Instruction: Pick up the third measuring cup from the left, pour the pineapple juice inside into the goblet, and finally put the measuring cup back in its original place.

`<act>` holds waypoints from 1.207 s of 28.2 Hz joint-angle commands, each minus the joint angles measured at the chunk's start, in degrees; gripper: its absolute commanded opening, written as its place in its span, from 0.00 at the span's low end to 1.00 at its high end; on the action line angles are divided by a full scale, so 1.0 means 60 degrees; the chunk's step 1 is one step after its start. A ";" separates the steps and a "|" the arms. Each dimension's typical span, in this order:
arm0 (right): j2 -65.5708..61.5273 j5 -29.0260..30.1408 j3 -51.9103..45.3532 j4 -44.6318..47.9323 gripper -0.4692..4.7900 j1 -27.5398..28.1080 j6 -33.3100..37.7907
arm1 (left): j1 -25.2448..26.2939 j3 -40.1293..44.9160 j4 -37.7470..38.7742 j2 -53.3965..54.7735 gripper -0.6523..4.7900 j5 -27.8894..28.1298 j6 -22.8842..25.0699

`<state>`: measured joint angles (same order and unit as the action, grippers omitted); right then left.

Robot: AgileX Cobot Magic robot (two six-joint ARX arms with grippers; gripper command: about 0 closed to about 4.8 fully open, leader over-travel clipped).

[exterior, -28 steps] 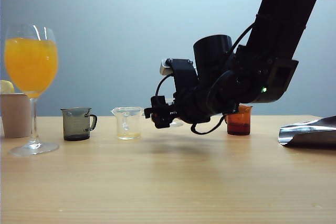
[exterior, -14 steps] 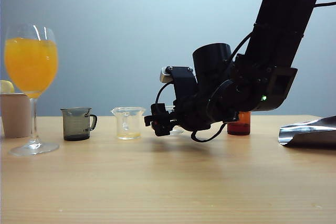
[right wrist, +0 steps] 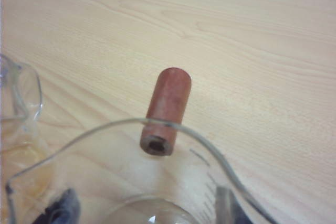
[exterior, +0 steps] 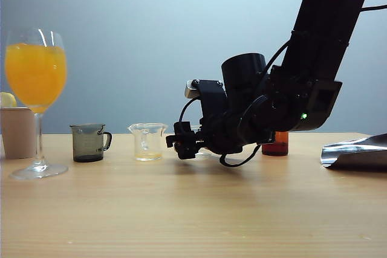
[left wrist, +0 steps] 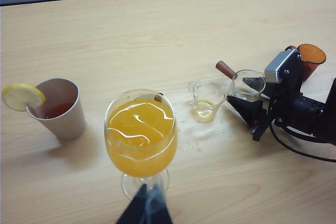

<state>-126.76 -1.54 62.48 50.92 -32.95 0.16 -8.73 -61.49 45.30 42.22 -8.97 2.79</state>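
The third measuring cup (left wrist: 244, 80), clear, sits between the fingers of my right gripper (right wrist: 146, 211), which is shut on it. It is upright, low over the table between the clear cup (exterior: 147, 142) and the amber cup (exterior: 276, 144). I cannot tell whether its base touches the wood. The cup looks empty, and no pineapple juice shows in it. The goblet (exterior: 35, 77) stands at the far left, holding cloudy orange drink. My left gripper (left wrist: 144, 211) hovers shut high over the table.
A beige cup (left wrist: 59, 109) with a lemon slice stands beside the goblet. A grey cup (exterior: 89, 143) is right of the goblet. A silver foil piece (exterior: 357, 152) lies at the right edge. Small droplets wet the wood near the clear cup (left wrist: 206, 100).
My right gripper has sunk toward the table with the measuring cup in it. The goblet and the other cups have not moved.
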 commanded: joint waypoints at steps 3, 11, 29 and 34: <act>0.0073 0.0040 0.0036 0.0208 0.77 -0.0011 0.0087 | 0.0007 -0.0047 -0.0015 -0.0022 0.11 -0.0047 0.0000; 0.0324 0.0284 -0.0036 0.0124 0.90 -0.0018 0.0240 | 0.0007 -0.0047 -0.0015 -0.0025 0.11 -0.0047 0.0000; 0.2317 0.0277 -0.0033 -0.4404 0.91 -0.0018 0.0226 | 0.0007 -0.0047 -0.0029 -0.0025 0.11 -0.0047 0.0000; 0.3155 0.0280 -0.0033 -0.6091 0.91 -0.0018 0.0229 | 0.0007 -0.0047 -0.0029 -0.0025 0.11 -0.0047 0.0000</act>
<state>-109.67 0.01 62.17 17.50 -33.08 1.48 -8.73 -61.49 45.30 42.22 -8.97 2.79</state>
